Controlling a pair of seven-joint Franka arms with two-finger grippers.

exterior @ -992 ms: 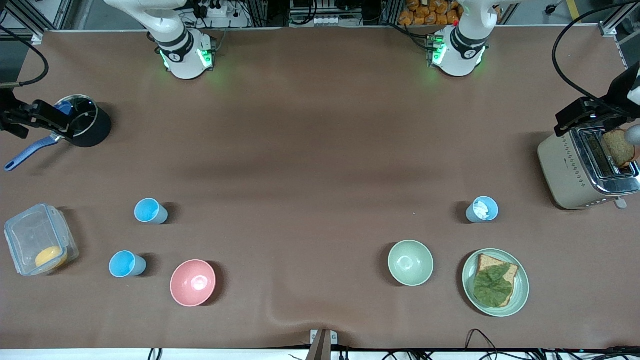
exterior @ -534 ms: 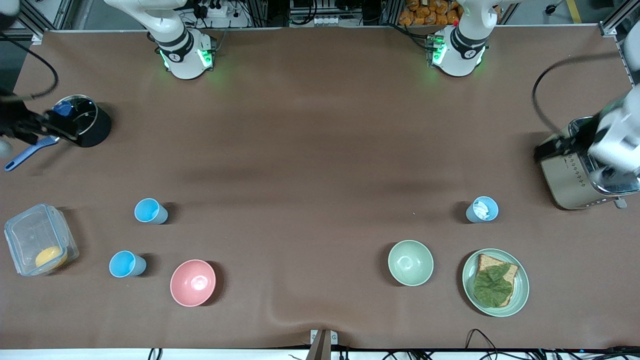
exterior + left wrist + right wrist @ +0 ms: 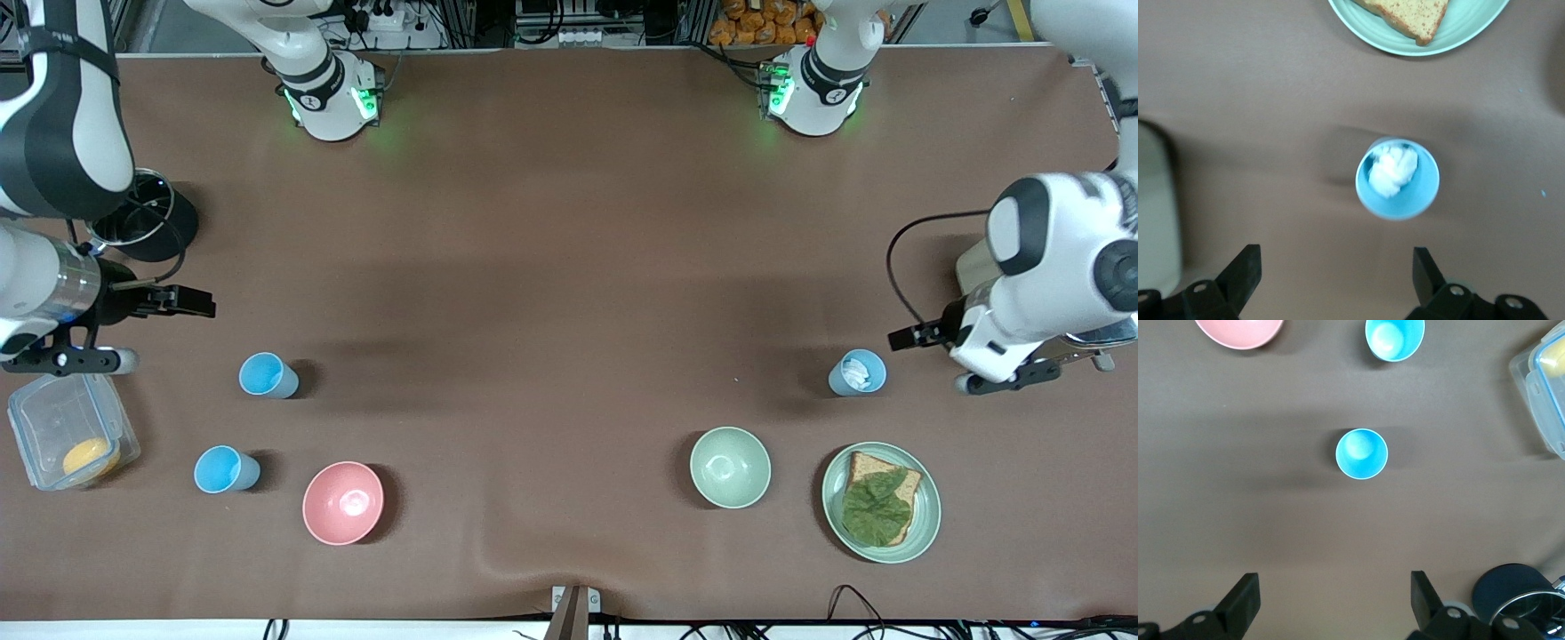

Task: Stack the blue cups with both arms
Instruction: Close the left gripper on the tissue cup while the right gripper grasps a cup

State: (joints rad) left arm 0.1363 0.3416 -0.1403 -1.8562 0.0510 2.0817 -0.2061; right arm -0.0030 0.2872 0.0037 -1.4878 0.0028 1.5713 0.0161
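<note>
Two sky-blue cups stand upright near the right arm's end, one [image 3: 267,375] farther from the front camera than the other [image 3: 226,469]. My right gripper [image 3: 197,305] is open and empty, over bare table between the pot and the farther cup. In the right wrist view that cup [image 3: 1361,453] lies ahead of the open gripper [image 3: 1335,600], with the other cup [image 3: 1395,337] past it. A grey-blue cup [image 3: 859,372] with a white wad inside stands near the left arm's end. My left gripper [image 3: 905,338] is open and empty beside it. The left wrist view shows this cup [image 3: 1397,178] ahead of the gripper [image 3: 1336,277].
A pink bowl [image 3: 343,502] sits beside the nearer sky-blue cup. A clear box [image 3: 67,436] and a black pot [image 3: 151,224] are at the right arm's end. A pale green bowl [image 3: 730,467], a plate [image 3: 836,511] with bread and a leaf, and a toaster [image 3: 996,342] are at the left arm's end.
Both arms have swung in from the table's ends. The right gripper has left the pot and the left gripper has left the toaster; each now hangs near a blue cup. The cups have not moved.
</note>
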